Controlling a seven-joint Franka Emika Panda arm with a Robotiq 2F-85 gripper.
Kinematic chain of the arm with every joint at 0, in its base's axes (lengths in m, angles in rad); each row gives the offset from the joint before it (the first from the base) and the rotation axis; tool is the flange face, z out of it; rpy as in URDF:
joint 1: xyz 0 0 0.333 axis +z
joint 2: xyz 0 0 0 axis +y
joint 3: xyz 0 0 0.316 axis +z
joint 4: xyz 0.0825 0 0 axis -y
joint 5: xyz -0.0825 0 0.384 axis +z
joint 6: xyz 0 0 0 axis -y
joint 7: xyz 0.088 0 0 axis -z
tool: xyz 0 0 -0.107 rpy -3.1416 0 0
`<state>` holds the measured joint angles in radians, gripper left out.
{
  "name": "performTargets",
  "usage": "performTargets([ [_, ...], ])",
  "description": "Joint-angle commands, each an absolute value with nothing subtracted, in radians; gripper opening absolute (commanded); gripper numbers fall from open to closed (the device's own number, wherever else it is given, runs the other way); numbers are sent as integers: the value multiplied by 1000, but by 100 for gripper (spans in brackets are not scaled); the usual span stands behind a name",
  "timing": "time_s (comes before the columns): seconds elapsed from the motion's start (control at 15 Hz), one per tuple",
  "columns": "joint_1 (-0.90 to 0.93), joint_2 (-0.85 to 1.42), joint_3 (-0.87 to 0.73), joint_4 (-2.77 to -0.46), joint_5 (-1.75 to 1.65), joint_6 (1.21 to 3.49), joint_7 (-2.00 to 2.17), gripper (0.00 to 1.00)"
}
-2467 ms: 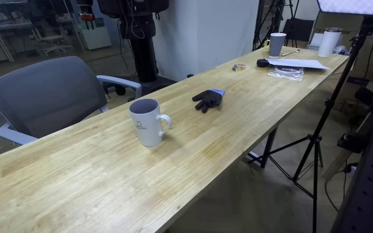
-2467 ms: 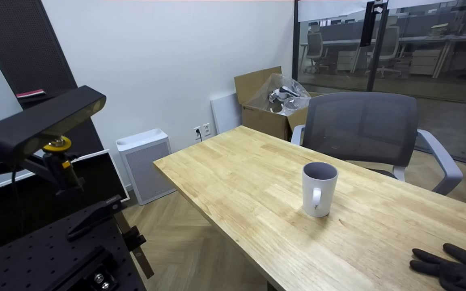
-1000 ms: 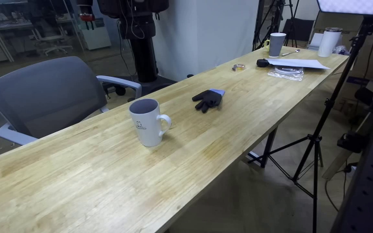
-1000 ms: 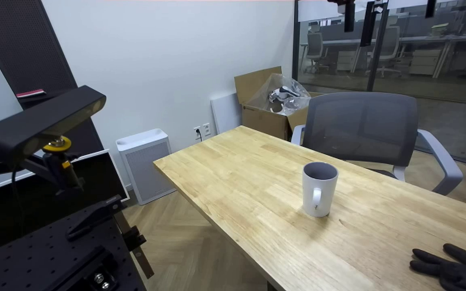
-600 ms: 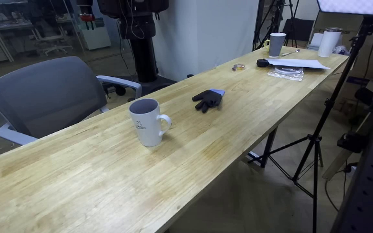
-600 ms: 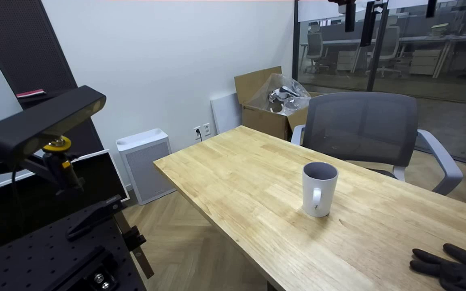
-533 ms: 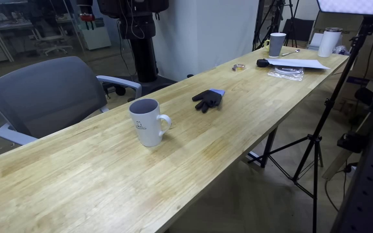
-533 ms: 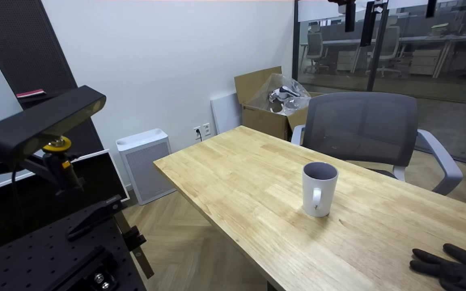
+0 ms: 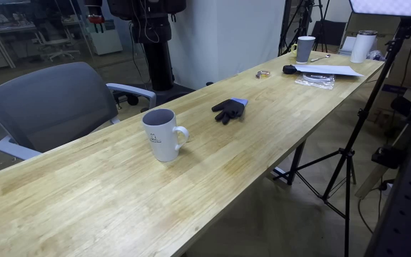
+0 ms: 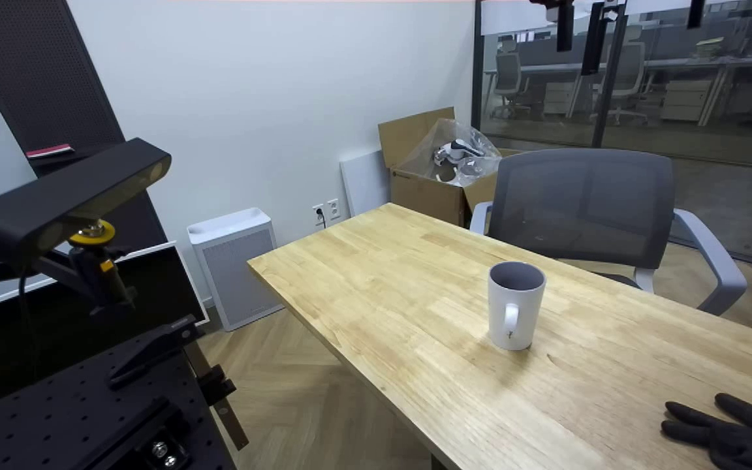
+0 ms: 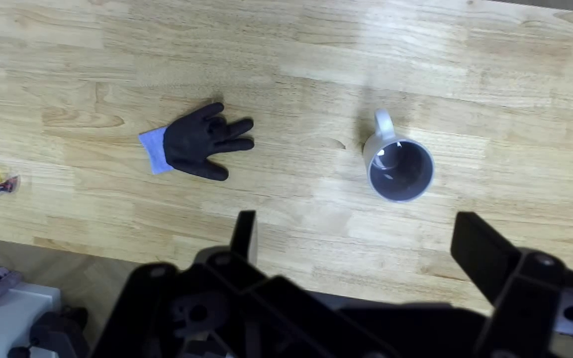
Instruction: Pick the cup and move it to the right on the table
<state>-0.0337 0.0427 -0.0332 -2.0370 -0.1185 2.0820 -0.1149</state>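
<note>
The cup (image 9: pixel 164 139) is a white mug with a grey inside and a loop handle. It stands upright on the light-wood table (image 9: pixel 95 203) and shows in both exterior views (image 10: pixel 514 307). In the wrist view the cup (image 11: pixel 400 169) lies ahead of my fingertips, nearer the right finger, with its handle pointing away from my gripper (image 11: pixel 357 219). My gripper is open and empty, with its fingers wide apart. In an exterior view the two fingertips (image 10: pixel 630 32) show at the top edge, high above the table and apart from the cup.
A black glove (image 11: pixel 194 141) with a blue cuff lies on the table beside the cup. Tape (image 9: pixel 262 74), papers (image 9: pixel 328 70), a grey mug (image 9: pixel 304 50) and a white tumbler (image 9: pixel 363 46) are at the far end. A chair (image 10: pixel 585 209) stands at the long edge.
My gripper's fingers have come into view at the top edge of an exterior view since 2.5 s ago. Over the last second they have hardly moved. The cup has not moved.
</note>
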Motion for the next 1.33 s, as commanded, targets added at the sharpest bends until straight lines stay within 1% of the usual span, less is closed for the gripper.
performTargets([
  [0.0,-33,47,-32,-2035,-110,2089,-123,100],
  [0.53,-24,140,-3,-2003,16,2243,-175,100],
  [1.27,-34,342,4,-1891,12,2293,-175,100],
])
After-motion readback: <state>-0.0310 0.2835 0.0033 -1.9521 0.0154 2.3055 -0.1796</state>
